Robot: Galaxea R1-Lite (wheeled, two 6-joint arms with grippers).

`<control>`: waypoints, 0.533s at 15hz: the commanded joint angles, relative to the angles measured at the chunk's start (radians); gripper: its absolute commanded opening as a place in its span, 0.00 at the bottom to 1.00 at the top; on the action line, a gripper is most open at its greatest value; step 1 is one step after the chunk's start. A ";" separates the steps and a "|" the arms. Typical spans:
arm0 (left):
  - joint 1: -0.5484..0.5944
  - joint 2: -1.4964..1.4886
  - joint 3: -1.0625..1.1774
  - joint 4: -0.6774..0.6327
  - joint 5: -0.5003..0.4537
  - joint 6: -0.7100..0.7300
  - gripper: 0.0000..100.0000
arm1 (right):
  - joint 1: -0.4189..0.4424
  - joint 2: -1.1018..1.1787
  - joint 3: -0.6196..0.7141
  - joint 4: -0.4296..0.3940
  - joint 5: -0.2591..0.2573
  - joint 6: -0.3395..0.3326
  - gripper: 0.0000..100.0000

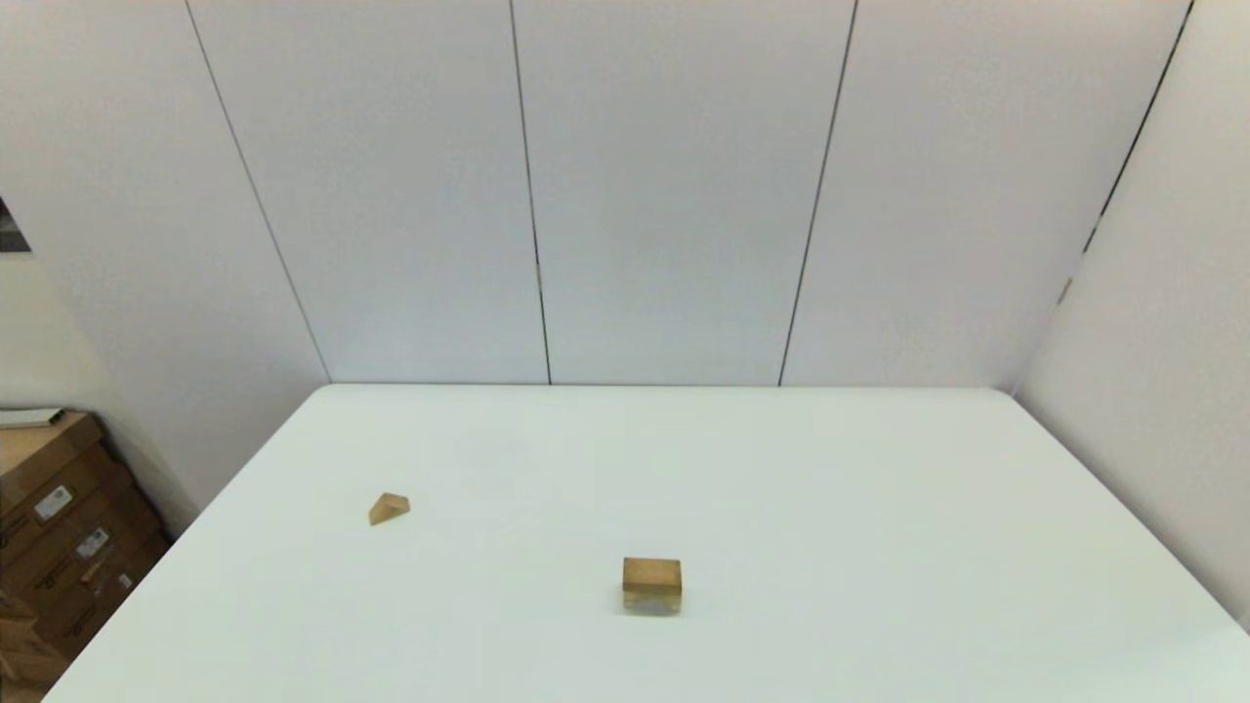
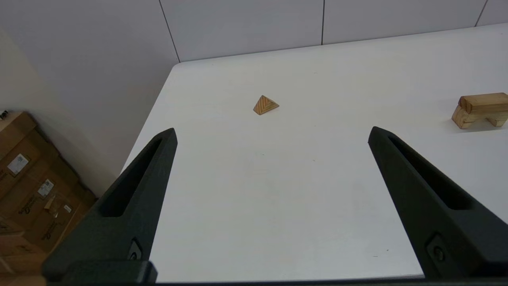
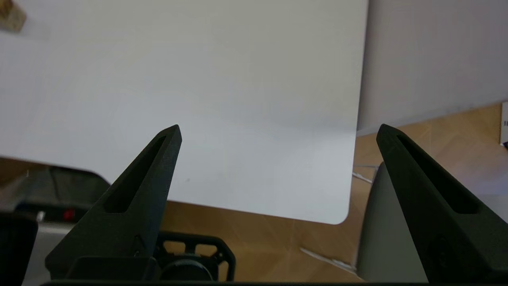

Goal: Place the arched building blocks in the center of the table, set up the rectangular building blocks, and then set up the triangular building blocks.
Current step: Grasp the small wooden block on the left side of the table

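On the left of the white surface (image 1: pixel 879 508), toward the middle distance, the triangular building blocks (image 1: pixel 389 509) lie as one small wedge, alone. The left end effector (image 2: pixel 272 135) hovers on the near side of it, released, fingers spread wide with nothing between them. Right of it, near the centre, the rectangular building blocks (image 2: pixel 483 102) already rest flat across the arched building blocks (image 2: pixel 474 118). At the far right, the right end effector (image 3: pixel 278 131) hangs off the near right corner, released and empty. The wedge step appears to be next: reach forward, straddle the wedge, clench, lift, and seat it atop the stack.
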 commanded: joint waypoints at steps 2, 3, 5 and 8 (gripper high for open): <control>0.000 0.001 0.000 0.000 -0.001 0.000 1.00 | -0.030 -0.440 0.411 -0.380 -0.006 0.047 1.00; 0.000 0.001 0.000 0.000 0.000 0.000 1.00 | -0.030 -0.471 0.449 -0.405 -0.006 0.050 1.00; 0.000 0.001 0.000 0.000 0.000 0.000 1.00 | -0.028 -0.551 0.555 -0.478 -0.008 0.052 1.00; 0.000 0.001 0.000 0.000 0.000 0.000 1.00 | -0.022 -0.635 0.673 -0.560 -0.009 0.075 1.00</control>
